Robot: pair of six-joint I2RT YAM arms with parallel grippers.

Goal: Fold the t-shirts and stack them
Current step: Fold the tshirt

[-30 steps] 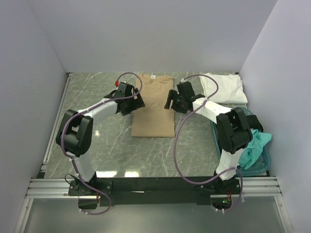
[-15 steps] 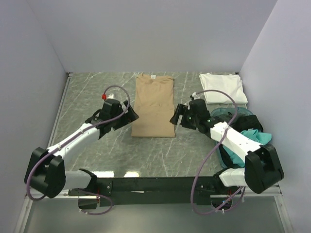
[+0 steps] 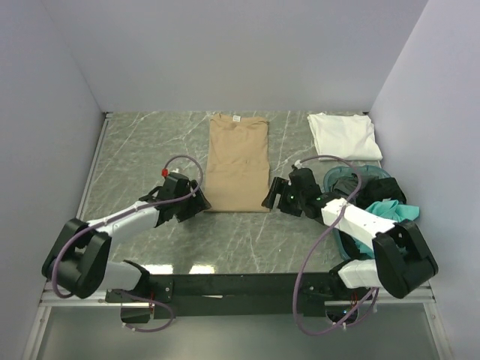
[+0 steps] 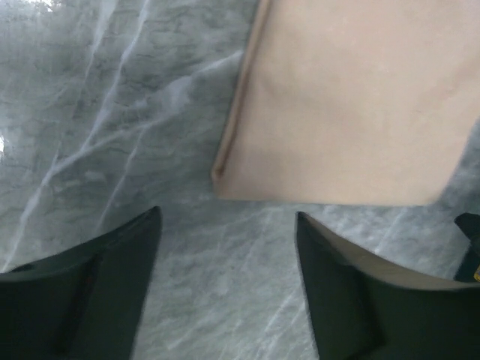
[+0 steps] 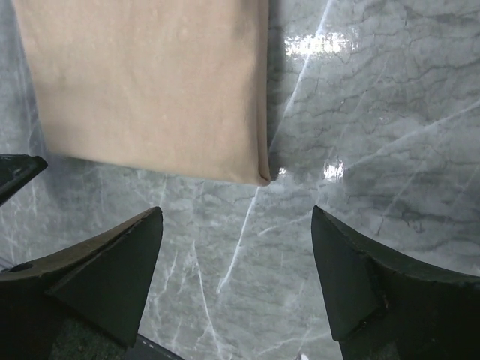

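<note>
Tan cloth, the tan t-shirt [image 3: 238, 161], lay folded into a long narrow strip at the middle of the marble table [image 3: 142, 150], collar toward 12 o'clock and hem toward 6. The left gripper [image 3: 196, 204] sat low off the hem's 7 o'clock corner and the right gripper [image 3: 274, 199] off its 5 o'clock corner. Both had their jaws spread with nothing between them, and neither touched the cloth. The likely trouble was a pinch that caught only the top layer at a corner, so the strip would peel open when lifted. Uneven lifting by the two arms could also skew the fold. A white t-shirt [image 3: 343, 135] lay folded at 2 o'clock. At 4 o'clock the right arm covered much of the teal basket [image 3: 337, 174], where a teal t-shirt [image 3: 395, 219] spilled over the rim. Something dark lay beside it, but I could not tell whether it was a shirt.
</note>
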